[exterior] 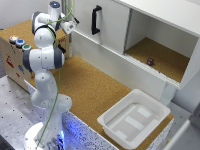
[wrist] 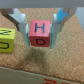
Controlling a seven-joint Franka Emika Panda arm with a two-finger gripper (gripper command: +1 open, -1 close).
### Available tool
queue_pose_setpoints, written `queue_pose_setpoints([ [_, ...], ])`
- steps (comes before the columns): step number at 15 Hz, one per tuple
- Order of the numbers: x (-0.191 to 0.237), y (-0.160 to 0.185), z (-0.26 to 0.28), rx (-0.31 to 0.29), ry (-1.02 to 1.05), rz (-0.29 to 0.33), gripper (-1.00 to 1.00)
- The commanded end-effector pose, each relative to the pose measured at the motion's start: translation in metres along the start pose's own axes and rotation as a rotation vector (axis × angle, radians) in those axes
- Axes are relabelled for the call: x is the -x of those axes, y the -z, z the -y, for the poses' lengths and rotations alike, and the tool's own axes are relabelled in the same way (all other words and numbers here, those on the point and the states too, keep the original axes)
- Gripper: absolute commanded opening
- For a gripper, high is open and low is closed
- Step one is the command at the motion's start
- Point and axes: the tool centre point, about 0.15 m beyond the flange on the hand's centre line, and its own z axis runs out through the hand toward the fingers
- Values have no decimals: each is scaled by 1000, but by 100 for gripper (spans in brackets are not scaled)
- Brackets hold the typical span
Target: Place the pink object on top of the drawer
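Hand (wrist: pixel 39 31) pinching pink block (wrist: pixel 39 33) above cork desk (wrist: pixel 55 65), yellow block (wrist: pixel 7 39) just beside. Exterior view: arm upper left, near white drawer (exterior: pixel 107 25). Risk: shallow side grip slips; block drops short of drawer top.

The white Franka Panda arm (exterior: pixel 44 60) stands on its base near the exterior view's lower left, links stacked upward with the elbow bent and the upper segment reaching toward the view's top. The wrist sits high, carrying the gripper (exterior: pixel 70 26) angled toward the exterior view's right. In the wrist view, the gripper (wrist: pixel 39 31) has both fingers (wrist: pixel 21 25) closed against the pink object (wrist: pixel 39 34), gripping it between them
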Motion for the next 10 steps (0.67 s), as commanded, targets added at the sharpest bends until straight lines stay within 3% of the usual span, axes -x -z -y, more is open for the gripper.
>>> queue_pose_setpoints([
  [1,-7,28,-21,-49,-94,8,100],
  [5,29,95,-4,-43,-187,-100,100],
  [8,87,130,21,-1,-283,-78,100],
  [10,87,130,21,-1,-283,-78,100],
])
